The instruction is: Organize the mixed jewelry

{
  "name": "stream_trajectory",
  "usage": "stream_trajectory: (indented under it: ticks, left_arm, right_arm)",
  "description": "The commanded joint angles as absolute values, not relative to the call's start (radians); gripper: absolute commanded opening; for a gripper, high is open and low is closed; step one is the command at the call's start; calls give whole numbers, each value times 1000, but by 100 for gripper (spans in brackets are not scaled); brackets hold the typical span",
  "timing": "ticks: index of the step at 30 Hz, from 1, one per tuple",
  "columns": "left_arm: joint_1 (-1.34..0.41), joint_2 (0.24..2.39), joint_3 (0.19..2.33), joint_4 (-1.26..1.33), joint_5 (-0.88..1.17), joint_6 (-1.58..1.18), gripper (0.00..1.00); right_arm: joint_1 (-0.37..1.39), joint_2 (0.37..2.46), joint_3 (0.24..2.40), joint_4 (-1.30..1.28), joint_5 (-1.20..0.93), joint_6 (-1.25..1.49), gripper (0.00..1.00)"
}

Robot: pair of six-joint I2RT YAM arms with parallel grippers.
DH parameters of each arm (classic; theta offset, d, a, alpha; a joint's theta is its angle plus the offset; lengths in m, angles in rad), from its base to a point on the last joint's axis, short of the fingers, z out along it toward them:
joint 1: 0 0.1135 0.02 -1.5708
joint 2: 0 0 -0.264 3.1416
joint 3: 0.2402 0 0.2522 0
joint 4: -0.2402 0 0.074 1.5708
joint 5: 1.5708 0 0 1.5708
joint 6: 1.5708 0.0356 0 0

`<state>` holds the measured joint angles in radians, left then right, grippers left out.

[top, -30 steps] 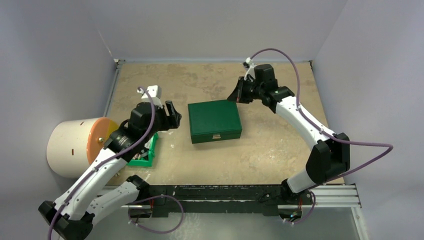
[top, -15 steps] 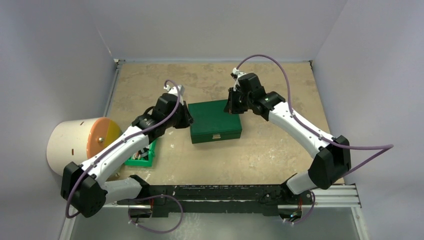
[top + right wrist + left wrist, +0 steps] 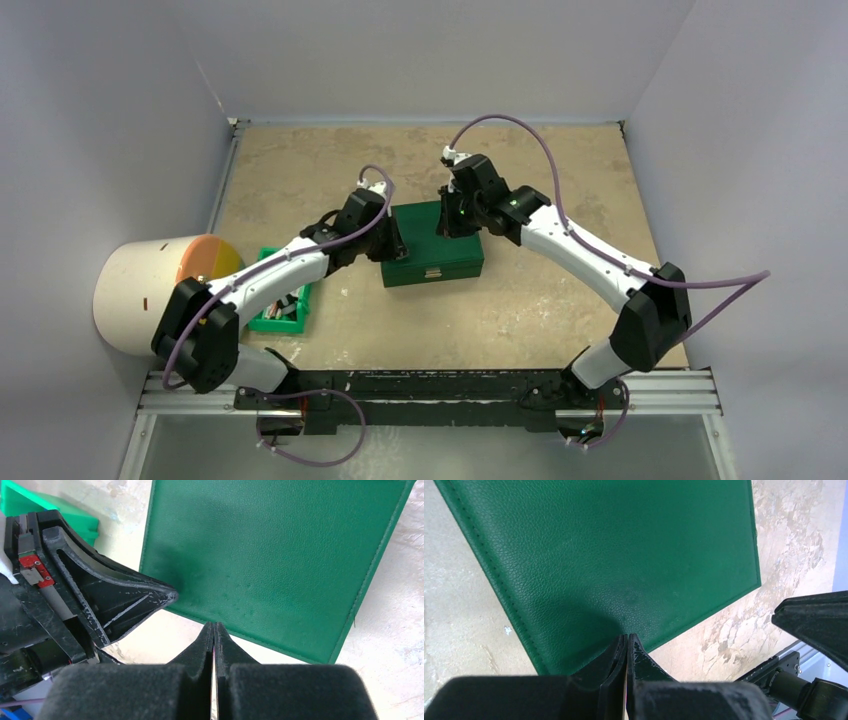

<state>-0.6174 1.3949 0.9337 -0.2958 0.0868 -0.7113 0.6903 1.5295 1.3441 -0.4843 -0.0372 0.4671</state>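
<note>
Tabletop (image 3: pixel 300 170) beige, mottled; walls (image 3: pixel 420 60) pale grey-lilac. Green box (image 3: pixel 432 250) at frame center, lid down. L gripper (image 3: pixel 626 639) jaws together, empty, tips over box edge. R gripper (image 3: pixel 214 626) likewise pressed together, empty. Jewelry can't be made out in any view. Small green bin (image 3: pixel 285 318) lower left.

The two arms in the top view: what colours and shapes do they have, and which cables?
Both the left arm and the right arm have white links with black joints. A thin purple cable loops along each. The fingers are black, tapered and scuffed.
</note>
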Motion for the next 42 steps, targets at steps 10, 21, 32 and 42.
stream_trajectory:
  ticks: [10, 21, 32, 42]
  left_arm:
    - [-635, 1461, 910, -266, 97, -731, 0]
    - [-643, 1474, 862, -308, 48, -723, 0]
    - [-642, 1463, 836, -314, 38, -714, 0]
    - [-643, 1453, 800, -298, 35, -715, 0]
  right_arm:
    - [716, 1594, 1335, -477, -1, 480, 0]
    - [730, 1652, 1292, -466, -2, 489, 0]
    - [745, 1699, 1226, -460, 34, 500, 0]
    - [757, 1738, 1105, -468, 81, 529, 0]
